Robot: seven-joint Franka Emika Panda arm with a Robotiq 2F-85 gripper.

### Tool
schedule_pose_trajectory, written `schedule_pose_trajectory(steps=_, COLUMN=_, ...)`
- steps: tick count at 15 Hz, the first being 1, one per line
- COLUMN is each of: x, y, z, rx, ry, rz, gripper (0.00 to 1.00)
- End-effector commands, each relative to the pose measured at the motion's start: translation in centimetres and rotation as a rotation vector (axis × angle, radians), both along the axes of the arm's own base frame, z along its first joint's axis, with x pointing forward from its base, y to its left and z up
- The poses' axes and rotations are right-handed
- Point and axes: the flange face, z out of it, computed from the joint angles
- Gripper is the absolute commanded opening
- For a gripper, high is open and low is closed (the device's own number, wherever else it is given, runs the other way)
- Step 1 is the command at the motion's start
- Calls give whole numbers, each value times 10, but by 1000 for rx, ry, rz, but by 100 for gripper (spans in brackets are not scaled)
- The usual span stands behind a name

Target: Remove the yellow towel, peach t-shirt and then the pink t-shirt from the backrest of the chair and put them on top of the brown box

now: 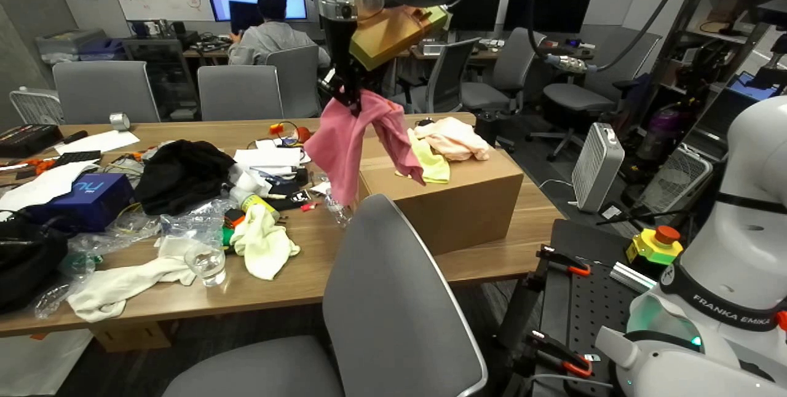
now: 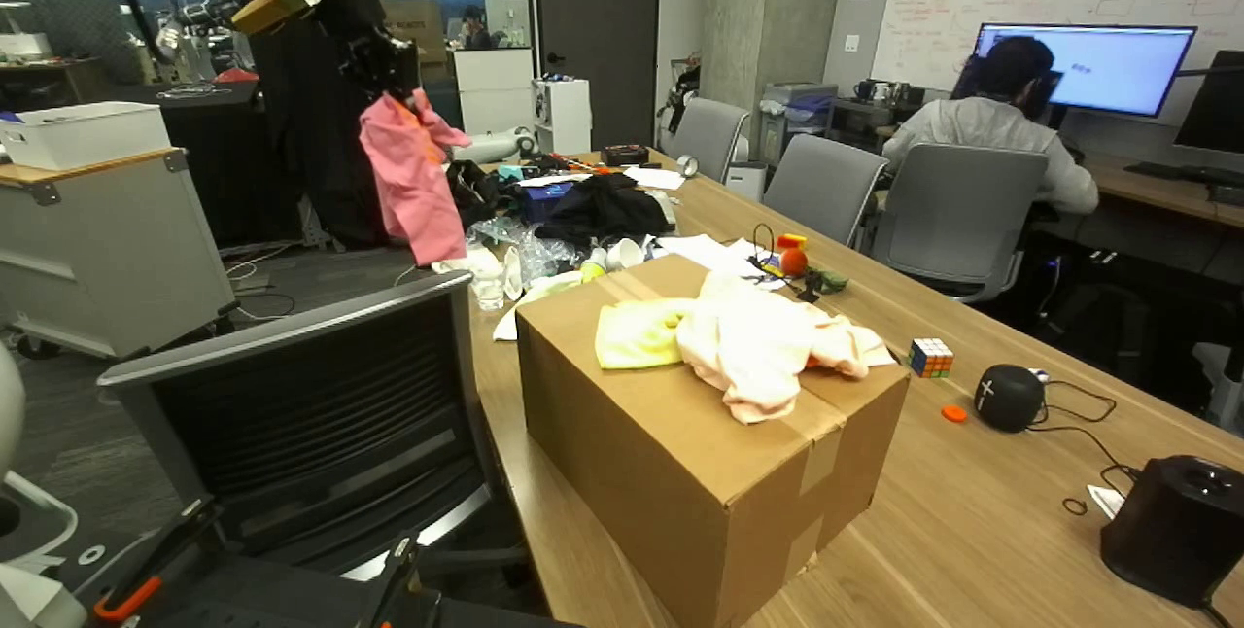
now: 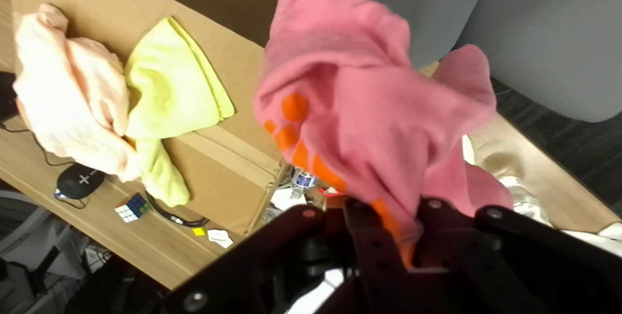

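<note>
My gripper (image 1: 355, 105) is shut on the pink t-shirt (image 1: 344, 145), which hangs limp in the air in both exterior views. In the wrist view the pink t-shirt (image 3: 359, 110), with orange print, is bunched between the fingertips of my gripper (image 3: 394, 212). Below and beside it stands the chair (image 1: 393, 298), its backrest bare of cloth. The brown box (image 2: 622, 434) sits on the table. On its top lie the yellow towel (image 2: 637, 334) and the peach t-shirt (image 2: 748, 346), touching, the peach one partly over the yellow.
Clutter covers the table beside the box: a black cloth (image 1: 184, 176), a pale yellow-green cloth (image 1: 261, 243), a clear glass (image 1: 206, 265) and plastic wrap. A puzzle cube (image 2: 931, 358) and a black speaker (image 2: 1009, 398) stand past the box. A person (image 1: 273, 28) sits at the back.
</note>
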Motion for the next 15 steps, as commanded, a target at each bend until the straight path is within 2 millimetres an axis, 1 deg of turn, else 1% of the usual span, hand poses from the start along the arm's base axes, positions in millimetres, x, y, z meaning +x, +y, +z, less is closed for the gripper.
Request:
schedule_pose_trajectory(steps=1, x=23, y=-34, z=18, rx=-47, ry=42, rz=-97, gripper=4)
schedule_pose_trajectory(steps=6, x=45, y=-114, z=31, rx=-72, ry=72, rz=-292, gripper=4)
schedule_pose_trajectory(steps=10, x=57, y=-175, z=36, rx=-94, ry=66, rz=-449, gripper=4)
schedule_pose_trajectory(steps=15, x=62, y=-232, z=37, rx=-110, ry=53, rz=-651, gripper=4)
